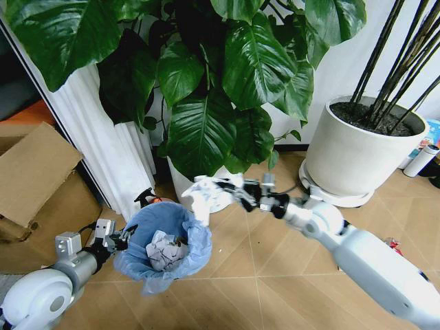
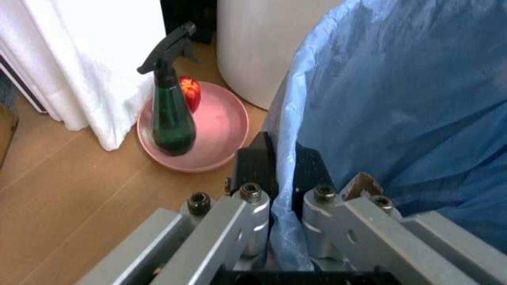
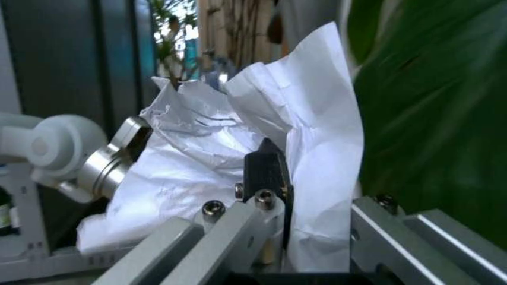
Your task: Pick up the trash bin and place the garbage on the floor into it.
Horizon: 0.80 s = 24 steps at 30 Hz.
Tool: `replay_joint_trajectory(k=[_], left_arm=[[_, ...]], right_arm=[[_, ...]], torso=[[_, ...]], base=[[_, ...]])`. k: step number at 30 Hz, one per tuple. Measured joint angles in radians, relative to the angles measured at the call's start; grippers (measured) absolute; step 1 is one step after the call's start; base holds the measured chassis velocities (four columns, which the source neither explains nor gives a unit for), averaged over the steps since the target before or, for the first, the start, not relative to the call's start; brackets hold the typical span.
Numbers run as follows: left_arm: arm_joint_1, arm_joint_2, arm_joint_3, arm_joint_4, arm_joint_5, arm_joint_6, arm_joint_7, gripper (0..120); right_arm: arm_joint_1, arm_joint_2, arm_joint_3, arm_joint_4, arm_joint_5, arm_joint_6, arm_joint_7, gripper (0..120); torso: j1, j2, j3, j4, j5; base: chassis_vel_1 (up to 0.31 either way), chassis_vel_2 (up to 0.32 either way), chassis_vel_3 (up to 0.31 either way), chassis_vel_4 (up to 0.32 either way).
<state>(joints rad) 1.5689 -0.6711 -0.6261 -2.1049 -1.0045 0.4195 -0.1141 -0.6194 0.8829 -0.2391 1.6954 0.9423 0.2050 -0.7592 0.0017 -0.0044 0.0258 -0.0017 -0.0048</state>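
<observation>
Green spray bottle on pink saucer

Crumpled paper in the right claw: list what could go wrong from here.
1. The crumpled paper hangs at the trash bin's far rim, so released now it might fall outside.
2. The left claw pinches only the rim and thin blue liner, so the bin might slip or tilt.

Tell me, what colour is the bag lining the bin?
Light blue; the bag shows best in the head view.
</observation>
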Motion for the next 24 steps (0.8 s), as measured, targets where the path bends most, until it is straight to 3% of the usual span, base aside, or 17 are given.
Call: replay_joint_trajectory(k=[6,24], left_arm=[[-0.007,0.012,0.001,0.002,-0.011,-0.002,0.007,0],[-0.014,0.033,0.024,-0.006,-0.031,0.003,0.008,0]], right_arm=[[0.058,0.042,-0.127,-0.050,0.007,-0.014,0.011,0],[0.174,0.140,-0.296,-0.192,0.013,-0.024,0.002,0]], torso=[[0.000,0.000,0.000,-0.0002,0.0001],[0.000,0.000,0.000,-0.0003,0.0000]], base=[[0.000,0.000,0.000,0.000],[0.000,0.000,0.000,0.000]])
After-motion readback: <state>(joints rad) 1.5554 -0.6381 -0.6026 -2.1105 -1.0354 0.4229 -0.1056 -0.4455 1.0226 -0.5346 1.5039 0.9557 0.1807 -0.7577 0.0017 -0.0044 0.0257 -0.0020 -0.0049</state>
